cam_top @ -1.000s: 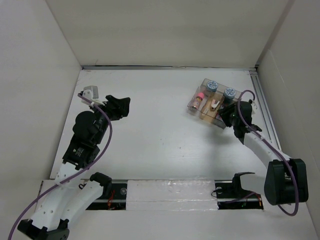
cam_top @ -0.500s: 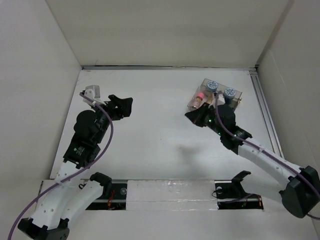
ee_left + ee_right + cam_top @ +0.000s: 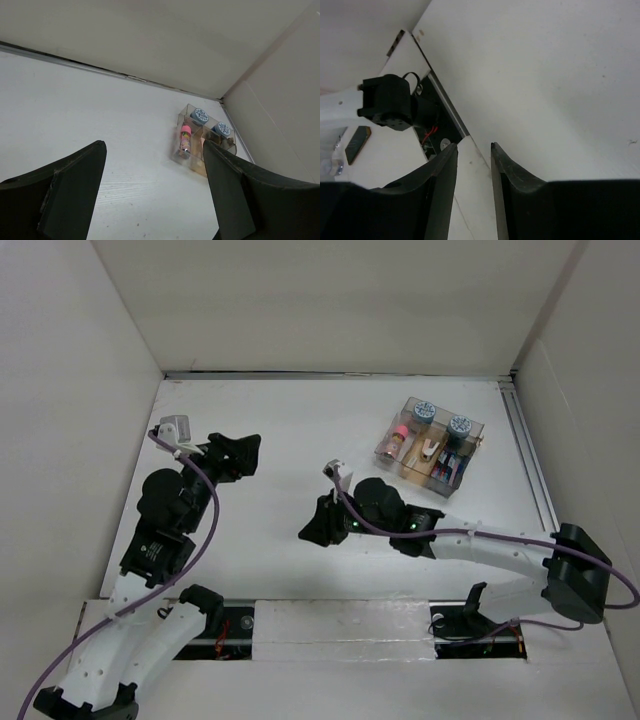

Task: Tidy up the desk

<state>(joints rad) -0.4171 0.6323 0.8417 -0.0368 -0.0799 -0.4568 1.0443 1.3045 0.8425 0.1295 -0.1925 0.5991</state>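
Note:
The desk [image 3: 300, 420] is a flat white tabletop between white walls. My left gripper [image 3: 237, 454] hovers over its left side, open wide with nothing between the fingers [image 3: 70, 190]. In its wrist view the left gripper [image 3: 154, 145] faces the small clear compartment box [image 3: 202, 137] across bare desk [image 3: 75, 100]. My right gripper [image 3: 318, 526] reaches well above the middle of the desk, pointing left toward the near edge. In the right wrist view the right gripper [image 3: 474, 146] is open by a narrow gap and holds nothing.
The clear box [image 3: 430, 445] at the back right holds two blue-capped jars [image 3: 425, 411], a pink tube [image 3: 398, 435] and small items. A metal rail [image 3: 530, 470] runs along the right edge. The left arm's base [image 3: 387, 102] and a white strip [image 3: 340, 620] line the near edge.
My right arm has swung away from the clear box, left and nearer, to the middle of the desk. The left gripper has only shifted slightly.

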